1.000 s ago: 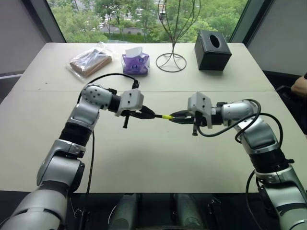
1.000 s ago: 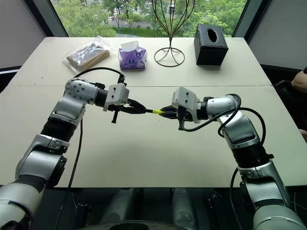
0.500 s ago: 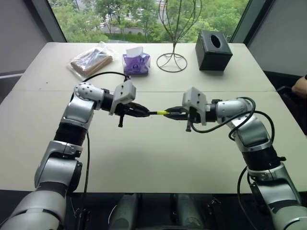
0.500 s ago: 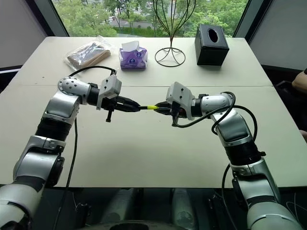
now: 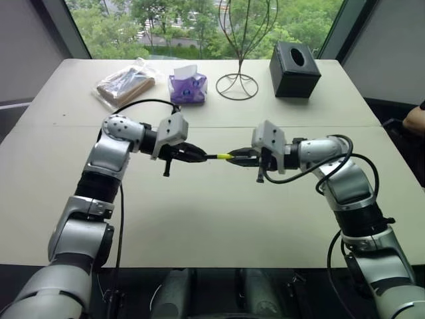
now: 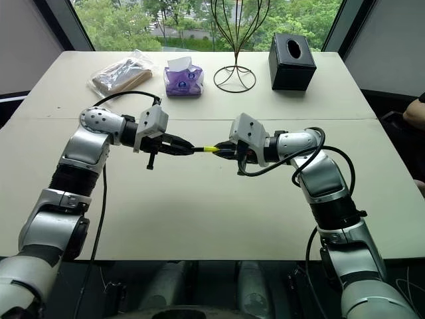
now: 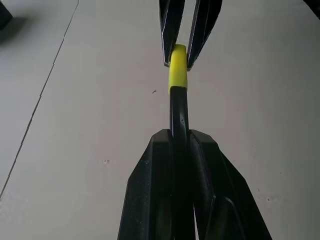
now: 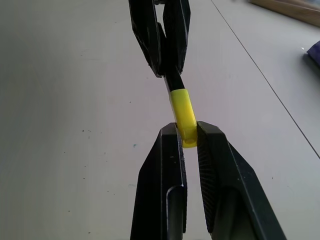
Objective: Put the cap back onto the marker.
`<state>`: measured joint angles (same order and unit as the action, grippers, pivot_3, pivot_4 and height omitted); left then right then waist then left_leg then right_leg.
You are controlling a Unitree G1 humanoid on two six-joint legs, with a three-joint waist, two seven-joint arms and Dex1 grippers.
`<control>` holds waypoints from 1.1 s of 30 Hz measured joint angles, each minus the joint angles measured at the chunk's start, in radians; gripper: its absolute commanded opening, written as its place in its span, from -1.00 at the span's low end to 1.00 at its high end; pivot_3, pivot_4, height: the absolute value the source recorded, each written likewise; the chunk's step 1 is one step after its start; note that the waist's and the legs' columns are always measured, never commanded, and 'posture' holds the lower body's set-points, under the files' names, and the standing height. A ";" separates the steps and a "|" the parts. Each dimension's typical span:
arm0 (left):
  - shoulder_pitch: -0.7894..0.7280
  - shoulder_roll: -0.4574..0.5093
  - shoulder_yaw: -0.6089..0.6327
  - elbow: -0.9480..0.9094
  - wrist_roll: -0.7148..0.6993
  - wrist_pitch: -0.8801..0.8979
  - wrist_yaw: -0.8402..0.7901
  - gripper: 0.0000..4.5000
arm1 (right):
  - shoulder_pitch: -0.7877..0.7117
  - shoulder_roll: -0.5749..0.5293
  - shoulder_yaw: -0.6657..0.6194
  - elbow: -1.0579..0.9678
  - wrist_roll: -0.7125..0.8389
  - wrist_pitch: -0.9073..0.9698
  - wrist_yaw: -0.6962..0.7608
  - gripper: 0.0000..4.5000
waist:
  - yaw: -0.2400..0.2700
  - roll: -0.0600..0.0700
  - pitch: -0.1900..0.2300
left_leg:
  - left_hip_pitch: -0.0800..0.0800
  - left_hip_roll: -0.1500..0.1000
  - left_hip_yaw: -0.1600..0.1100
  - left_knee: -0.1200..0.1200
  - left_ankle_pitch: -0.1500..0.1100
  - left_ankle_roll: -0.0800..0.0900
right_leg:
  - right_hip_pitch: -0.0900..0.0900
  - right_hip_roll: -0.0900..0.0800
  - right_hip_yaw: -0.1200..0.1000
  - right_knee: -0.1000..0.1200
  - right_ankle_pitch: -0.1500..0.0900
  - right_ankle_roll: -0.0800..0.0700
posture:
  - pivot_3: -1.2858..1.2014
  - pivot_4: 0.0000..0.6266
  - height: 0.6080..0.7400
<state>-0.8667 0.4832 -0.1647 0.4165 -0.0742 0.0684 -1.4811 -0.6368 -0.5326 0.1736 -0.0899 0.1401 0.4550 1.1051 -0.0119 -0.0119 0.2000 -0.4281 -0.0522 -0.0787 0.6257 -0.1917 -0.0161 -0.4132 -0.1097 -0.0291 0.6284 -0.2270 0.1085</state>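
Above the middle of the table (image 5: 219, 219), my left gripper (image 5: 198, 155) is shut on the slim black marker (image 5: 214, 157). The marker lies level and points toward my right gripper (image 5: 236, 158). That gripper is shut on the small yellow cap (image 5: 226, 157). In the left wrist view the cap (image 7: 177, 75) sits over the end of the marker (image 7: 178, 110), in line with it. In the right wrist view the cap (image 8: 181, 107) is pinched at its far end between my right fingers (image 8: 165, 165), and black shaft runs on into the left gripper's fingers (image 8: 150, 35).
Along the table's far side stand a black tissue box (image 5: 294, 60), a wire stand (image 5: 238, 85), a purple tissue pack (image 5: 188, 86) and a plastic-wrapped packet (image 5: 126, 83). A person's arm (image 5: 416, 119) shows at the right edge. A seam crosses the tabletop behind the grippers.
Over the last second my left wrist rolled somewhat with the marker in it, and its arm shifted. Cap and marker stay joined end to end. The last half second shows no difference.
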 measured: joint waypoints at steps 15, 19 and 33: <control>0.002 -0.045 -0.076 0.043 0.033 -0.138 0.017 -1.00 | -0.027 -0.104 0.044 -0.023 0.010 -0.001 0.076 0.80 | -0.004 -0.001 0.000 | -0.001 0.000 0.000 0.000 0.000 0.000 | -0.001 -0.002 0.000 0.000 0.000 0.001 | 0.03 -0.52 1.00; 0.017 0.006 -0.045 0.044 0.009 -0.086 0.049 -1.00 | -0.027 -0.177 -0.028 -0.021 0.022 -0.002 0.048 0.97 | 0.000 0.000 0.000 | -0.001 0.000 0.000 -0.002 0.000 0.000 | -0.001 -0.002 0.000 0.000 0.000 0.001 | 0.03 -0.52 1.00; 0.266 -0.085 0.343 -0.297 -0.088 0.734 0.809 -1.00 | 0.195 -0.120 -0.309 -0.196 0.162 0.166 -0.247 0.97 | 0.000 -0.001 0.000 | 0.000 -0.001 -0.001 -0.003 0.000 0.000 | -0.001 -0.003 0.000 0.001 -0.001 0.004 | 0.03 -0.52 1.00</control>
<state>-0.6003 0.3982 0.1784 0.1197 -0.1623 0.8024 -0.6720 -0.4422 -0.6523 -0.1352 -0.2855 0.3020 0.6210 0.8579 -0.0115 -0.0125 0.2004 -0.4278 -0.0535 -0.0797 0.6223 -0.1917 -0.0159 -0.4137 -0.1132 -0.0291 0.6292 -0.2277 0.1128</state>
